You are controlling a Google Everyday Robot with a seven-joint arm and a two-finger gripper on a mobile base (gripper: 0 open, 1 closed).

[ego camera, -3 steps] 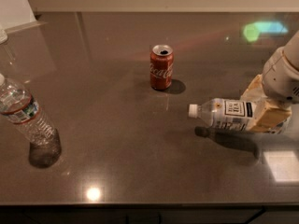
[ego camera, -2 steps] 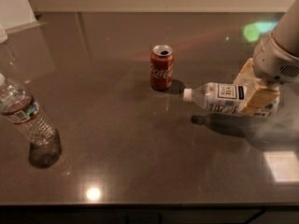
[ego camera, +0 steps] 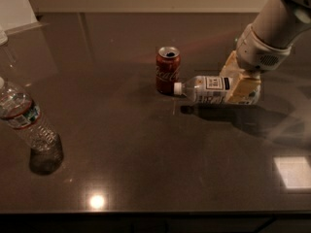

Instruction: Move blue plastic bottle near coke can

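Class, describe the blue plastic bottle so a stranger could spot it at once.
On the dark table, find the red coke can. Beside it the gripper holds the blue plastic bottle sideways, cap toward the can. Unlike the clear water bottle far left, it is pale with a white label.

The arm (ego camera: 279,18) slants down and leftward from above the far right corner of the surface (ego camera: 146,178). Its pale, thick wrist (ego camera: 260,50) ends in the hand (ego camera: 241,81), which is low over the far half, right of the middle. The yellowish fingers (ego camera: 245,89) are clamped on the base end of the blue plastic bottle (ego camera: 209,89), holding it on its side.
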